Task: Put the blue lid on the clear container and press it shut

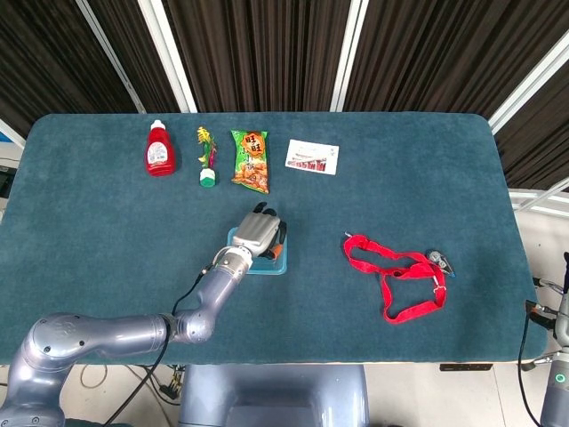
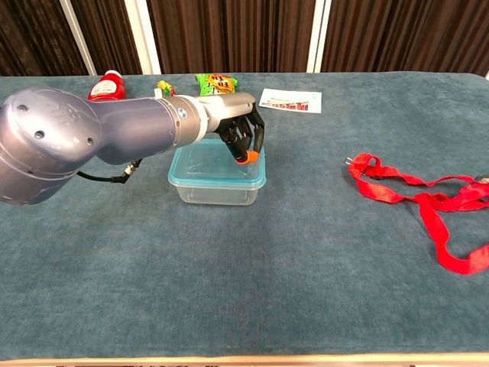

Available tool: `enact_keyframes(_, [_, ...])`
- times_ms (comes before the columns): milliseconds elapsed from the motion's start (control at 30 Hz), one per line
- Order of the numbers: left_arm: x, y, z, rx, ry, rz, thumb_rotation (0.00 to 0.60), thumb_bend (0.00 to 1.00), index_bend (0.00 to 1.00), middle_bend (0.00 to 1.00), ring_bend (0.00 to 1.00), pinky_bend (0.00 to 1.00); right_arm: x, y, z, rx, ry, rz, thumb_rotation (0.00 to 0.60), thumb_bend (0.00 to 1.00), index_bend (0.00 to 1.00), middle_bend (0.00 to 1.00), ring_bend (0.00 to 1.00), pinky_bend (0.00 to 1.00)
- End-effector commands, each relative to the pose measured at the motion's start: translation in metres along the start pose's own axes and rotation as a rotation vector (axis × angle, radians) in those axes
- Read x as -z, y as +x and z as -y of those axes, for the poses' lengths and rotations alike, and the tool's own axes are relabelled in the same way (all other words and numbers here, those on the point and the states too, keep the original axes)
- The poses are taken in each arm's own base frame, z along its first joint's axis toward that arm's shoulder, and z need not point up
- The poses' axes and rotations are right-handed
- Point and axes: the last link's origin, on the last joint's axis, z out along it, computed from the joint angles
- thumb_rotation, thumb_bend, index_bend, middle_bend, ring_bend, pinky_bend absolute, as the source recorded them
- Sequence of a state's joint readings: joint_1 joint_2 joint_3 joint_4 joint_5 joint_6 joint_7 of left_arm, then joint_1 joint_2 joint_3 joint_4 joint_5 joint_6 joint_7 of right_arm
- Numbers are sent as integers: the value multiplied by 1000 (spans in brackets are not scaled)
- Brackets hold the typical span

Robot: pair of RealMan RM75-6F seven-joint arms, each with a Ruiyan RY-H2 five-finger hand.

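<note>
The clear container [image 2: 218,189] stands at the table's middle left with the blue lid [image 2: 200,164] lying on top of it. My left hand [image 2: 243,134] hangs over the lid's far right part, fingers curled downward. One orange-tipped finger [image 2: 246,157] touches the lid. In the head view the left hand [image 1: 258,233] covers most of the lid [image 1: 276,265], so only the blue rim shows. Nothing is held in the hand. My right hand shows only partly, at the right edge of the head view.
A red lanyard [image 2: 416,200] lies to the right. Along the far edge sit a red ketchup bottle [image 1: 160,149], a small green-capped item [image 1: 207,169], a snack packet [image 1: 251,161] and a white card [image 1: 312,157].
</note>
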State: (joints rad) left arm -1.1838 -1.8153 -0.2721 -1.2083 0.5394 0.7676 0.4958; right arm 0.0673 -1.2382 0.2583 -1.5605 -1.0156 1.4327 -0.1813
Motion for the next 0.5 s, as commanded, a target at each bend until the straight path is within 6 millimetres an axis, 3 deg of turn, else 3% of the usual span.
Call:
enact_keyframes(33, [0,0,0,-6,2,-2,600,441,590,629,160,34,0,0,0,0,0,1,600,276,31,1,0,0])
enact_keyframes(500, [0,-3,5,-9,17,9,600,441,589,629,160,34,-1,1,1,-3,-1,-1,600,275,31,2,0,0])
